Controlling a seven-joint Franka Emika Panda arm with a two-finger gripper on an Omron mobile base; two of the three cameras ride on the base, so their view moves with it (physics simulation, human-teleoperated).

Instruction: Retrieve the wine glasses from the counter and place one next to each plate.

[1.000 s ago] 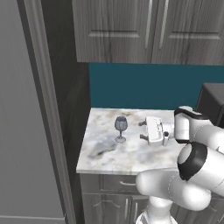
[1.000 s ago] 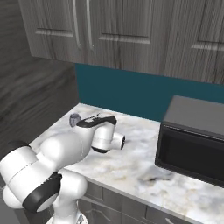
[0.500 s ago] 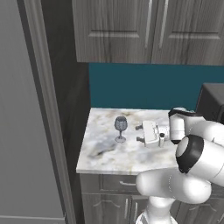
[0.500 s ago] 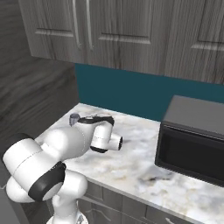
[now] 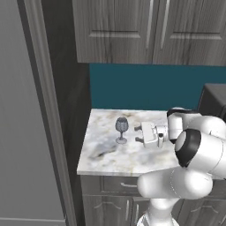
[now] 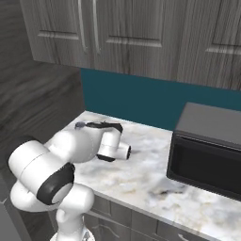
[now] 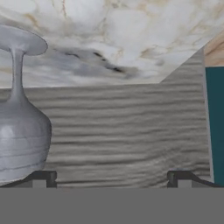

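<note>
End effector (image 5: 137,134) agape just beside upright wine glass (image 5: 122,129), apart.

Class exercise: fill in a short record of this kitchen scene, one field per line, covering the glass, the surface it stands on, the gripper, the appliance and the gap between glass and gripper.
glass: one wine glass, upright, untouched
surface: marble counter
gripper: gripper, jaws open, lying sideways, fingers aimed at the glass
gap: gripper beside the glass, not touching it
appliance: dark microwave at the counter's right
backdrop: teal wall under grey cabinets
</note>
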